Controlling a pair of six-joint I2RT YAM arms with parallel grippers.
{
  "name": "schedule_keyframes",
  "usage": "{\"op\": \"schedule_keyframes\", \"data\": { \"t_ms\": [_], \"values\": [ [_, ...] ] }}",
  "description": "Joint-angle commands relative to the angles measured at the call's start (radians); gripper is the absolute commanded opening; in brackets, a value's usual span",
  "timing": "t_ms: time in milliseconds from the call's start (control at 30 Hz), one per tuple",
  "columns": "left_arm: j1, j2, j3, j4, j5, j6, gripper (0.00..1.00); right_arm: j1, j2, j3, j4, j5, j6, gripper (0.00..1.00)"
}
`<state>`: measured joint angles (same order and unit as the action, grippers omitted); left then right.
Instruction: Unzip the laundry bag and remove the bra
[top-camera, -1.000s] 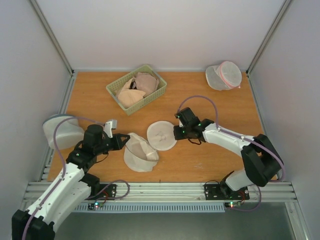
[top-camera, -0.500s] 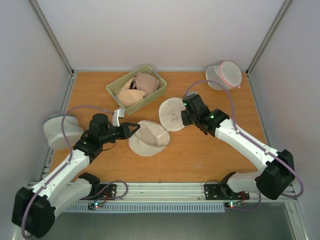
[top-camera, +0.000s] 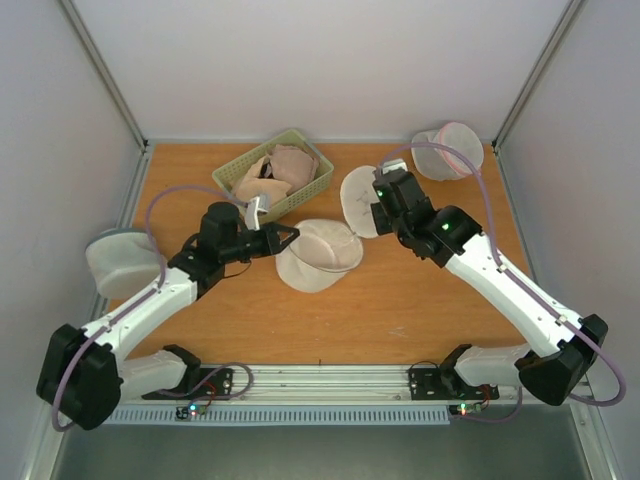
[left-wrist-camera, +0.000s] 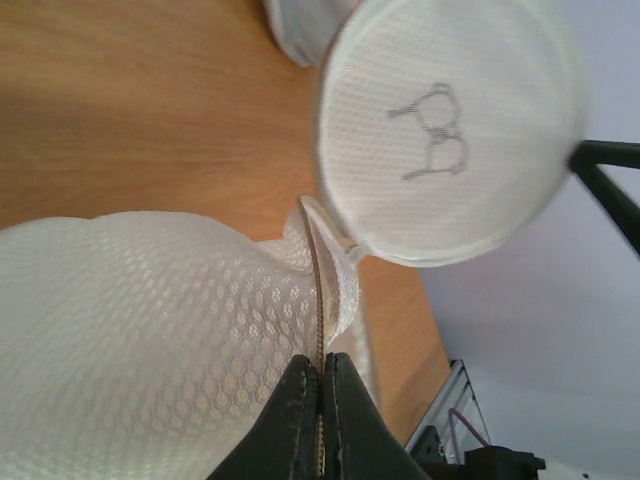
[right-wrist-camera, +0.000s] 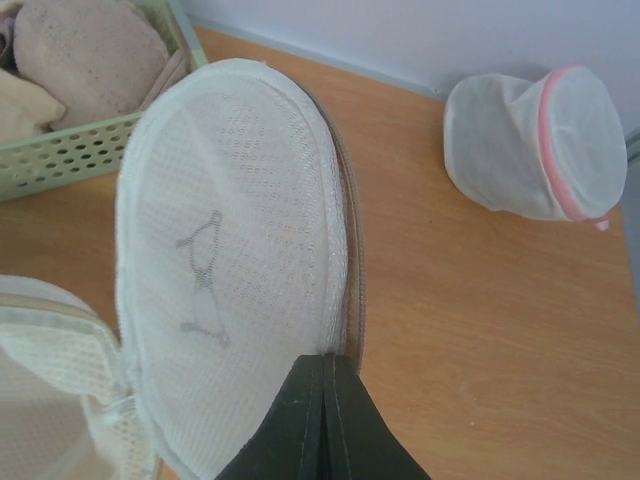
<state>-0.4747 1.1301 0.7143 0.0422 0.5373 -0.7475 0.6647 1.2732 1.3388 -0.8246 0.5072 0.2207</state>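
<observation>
Wooden table (top-camera: 420, 300): your left gripper (left-wrist-camera: 320, 395) is pinched tight on the laundry bag (top-camera: 318, 257) at its zip edge, mid-table. Your right gripper (right-wrist-camera: 324, 385) clamps its upturned lid (right-wrist-camera: 230, 250) by the rim. Wrist views show those grips. Top view alone shows all three bags, counting pink-zip bag (top-camera: 447, 150) and greyish bag (top-camera: 118, 262), plus one basket (top-camera: 236, 185).

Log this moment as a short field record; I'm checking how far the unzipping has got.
laundry bag: unzipped, lid parted from body
lid: stands on edge, joined to the body at one side
left jaws: shut on the body's zip edge
right jaws: shut on the lid's rim
contents: beige tint inside the body; nothing lies beside it
basket: green, holds beige garments
pink-zip bag: far right corner
greyish bag: left edge
</observation>
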Motion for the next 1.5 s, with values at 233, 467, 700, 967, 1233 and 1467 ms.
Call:
{"op": "schedule_keyframes", "data": {
  "t_ms": [233, 467, 700, 967, 1233, 1467],
  "values": [
    [-0.003, -0.013, -0.165, -0.1, -0.132, 0.119, 0.63, 0.239, 0.092, -0.009, -0.014, 0.118, 0.003, 0.01],
    [0.009, -0.128, -0.251, -0.125, -0.107, 0.091, 0.78, 0.44, 0.227, -0.022, -0.014, 0.182, 0.052, 0.01],
    [0.038, -0.179, -0.302, -0.113, -0.102, 0.065, 0.75, 0.575, 0.344, -0.021, -0.019, 0.196, 0.065, 0.01],
    [0.107, -0.214, -0.327, -0.149, -0.163, 0.053, 0.73, 0.668, 0.43, -0.082, 0.062, 0.088, 0.023, 0.01],
    [0.122, -0.23, -0.341, -0.156, -0.168, 0.059, 0.73, 0.678, 0.508, -0.133, 0.175, -0.094, -0.012, 0.01],
    [0.125, -0.244, -0.35, -0.148, -0.168, 0.069, 0.74, 0.678, 0.553, -0.135, 0.174, -0.09, -0.026, 0.08]
  ]
}}
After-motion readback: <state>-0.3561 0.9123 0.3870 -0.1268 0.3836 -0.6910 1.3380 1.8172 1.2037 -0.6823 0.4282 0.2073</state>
